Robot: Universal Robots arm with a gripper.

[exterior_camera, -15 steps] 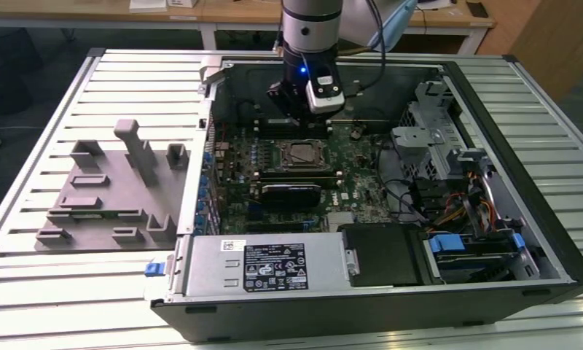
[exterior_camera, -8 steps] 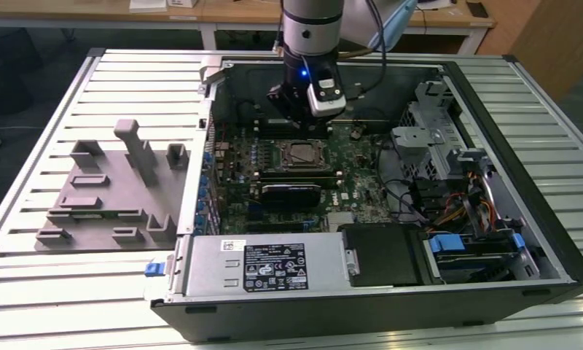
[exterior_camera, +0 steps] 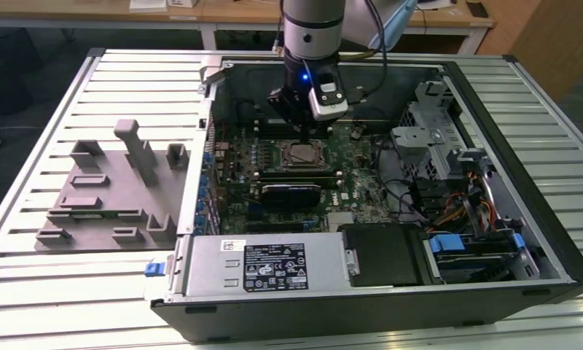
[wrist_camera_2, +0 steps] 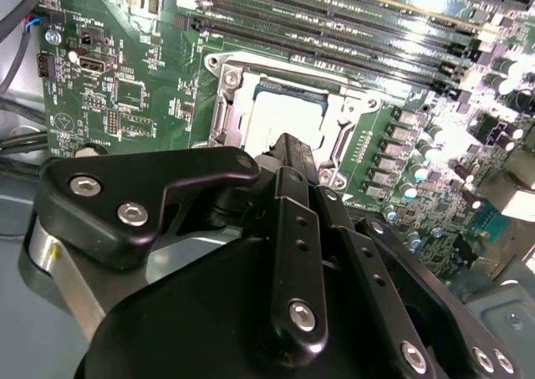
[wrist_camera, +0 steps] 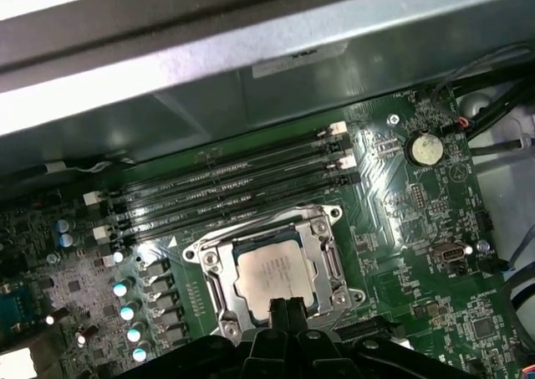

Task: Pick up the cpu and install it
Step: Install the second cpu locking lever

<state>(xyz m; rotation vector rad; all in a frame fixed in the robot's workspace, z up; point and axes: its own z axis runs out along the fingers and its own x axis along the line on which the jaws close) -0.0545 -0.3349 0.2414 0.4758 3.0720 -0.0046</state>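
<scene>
While arm hangs vertical, gripper (wrist_camera: 287,305) clenched, empty, above cpu (wrist_camera: 273,272) seated in socket (wrist_camera: 219,258).

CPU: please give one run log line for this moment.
cpu: in socket | gripper: above cpu, fingers together | case: open

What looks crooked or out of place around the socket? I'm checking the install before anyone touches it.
Nothing stands out. In both wrist views the cpu lies flat and square inside the socket frame, edges parallel to it. The end effector sits at the socket's edge, above the motherboard.
</scene>
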